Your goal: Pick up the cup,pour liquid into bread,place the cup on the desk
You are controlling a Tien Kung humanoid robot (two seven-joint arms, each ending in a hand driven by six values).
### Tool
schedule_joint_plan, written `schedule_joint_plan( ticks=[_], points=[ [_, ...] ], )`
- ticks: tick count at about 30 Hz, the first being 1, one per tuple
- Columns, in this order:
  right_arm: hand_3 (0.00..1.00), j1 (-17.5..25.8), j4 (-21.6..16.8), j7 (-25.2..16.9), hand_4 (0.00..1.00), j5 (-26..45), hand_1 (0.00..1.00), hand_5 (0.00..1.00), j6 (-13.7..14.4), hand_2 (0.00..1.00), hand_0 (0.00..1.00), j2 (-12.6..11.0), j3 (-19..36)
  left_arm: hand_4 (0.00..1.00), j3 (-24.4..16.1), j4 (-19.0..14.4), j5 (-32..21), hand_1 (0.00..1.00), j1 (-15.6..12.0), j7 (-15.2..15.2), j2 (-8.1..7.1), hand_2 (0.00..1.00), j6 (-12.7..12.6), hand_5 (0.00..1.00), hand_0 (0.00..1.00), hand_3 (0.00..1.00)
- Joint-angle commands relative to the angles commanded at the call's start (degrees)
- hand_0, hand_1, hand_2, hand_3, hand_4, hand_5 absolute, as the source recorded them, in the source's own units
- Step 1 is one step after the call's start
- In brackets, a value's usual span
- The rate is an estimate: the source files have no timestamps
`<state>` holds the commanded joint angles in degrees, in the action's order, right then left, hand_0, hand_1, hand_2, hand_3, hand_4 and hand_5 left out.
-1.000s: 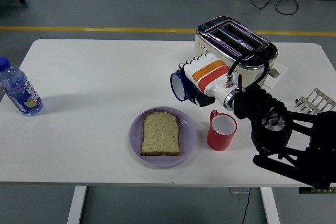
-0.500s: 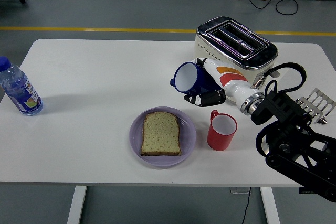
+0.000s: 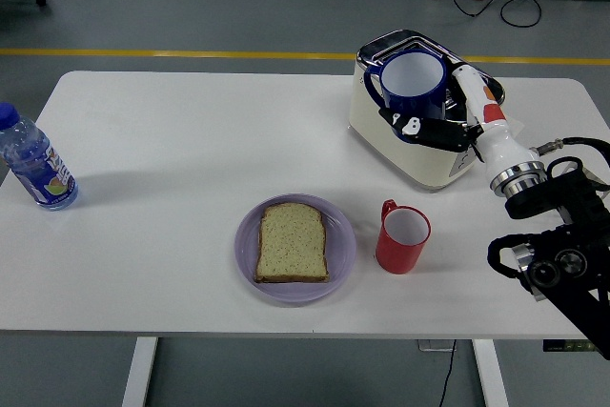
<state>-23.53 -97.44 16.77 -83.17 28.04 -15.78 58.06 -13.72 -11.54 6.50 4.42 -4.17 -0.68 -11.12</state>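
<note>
The right hand [image 3: 434, 119] is clenched round the blue cup [image 3: 410, 83], its dark fingers [image 3: 419, 128] wrapped under the cup's lower side while the white forearm with its orange and red stripe runs back toward the black arm at the lower right corner; the cup is held up off the white table [image 3: 172, 140], roughly upright with its white inside open to the camera and its handle on the side away from the wrist; directly behind and beneath the hand sits the cream and chrome toaster [image 3: 419, 154], which the cup partly covers; below the hand and nearer the table's front edge stands the red mug [image 3: 401, 237], and to that mug's left, well apart from the hand, lies the purple plate [image 3: 246, 247] with one slice of bread [image 3: 293, 243] flat on it; far to the left of the hand, at the table's left edge, stands the water bottle [image 3: 33, 167]; counted: two cups, one blue and one red, one plate, one bread slice, one toaster, one bottle, one robot hand in view; at the picture's top a person's legs and shoes show on the floor beyond the table; against half a second ago the blue cup has gone from tipped with its mouth facing left, low beside the toaster, to upright and higher in front of the toaster's top, and the arm has swung back to the right; plate, bread, red mug and bottle have not moved
</note>
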Motion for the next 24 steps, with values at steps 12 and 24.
schedule_joint_plan(
  ticks=[12,24],
  points=[
    [0.576,8.75,4.29,-13.70,0.557,6.79,0.451,0.002,8.94,0.572,0.475,2.80,6.76,0.240,-0.10,0.02,0.37,0.641,0.46,-0.01,-0.21,0.652,0.02,0.861,0.634,0.503],
    [0.590,13.70,16.08,-29.87,0.544,17.65,0.452,0.002,8.94,0.574,0.472,5.86,6.79,0.241,-0.02,0.05,0.55,0.641,0.65,0.01,-0.30,0.651,0.02,0.861,0.633,0.503]
  ],
)
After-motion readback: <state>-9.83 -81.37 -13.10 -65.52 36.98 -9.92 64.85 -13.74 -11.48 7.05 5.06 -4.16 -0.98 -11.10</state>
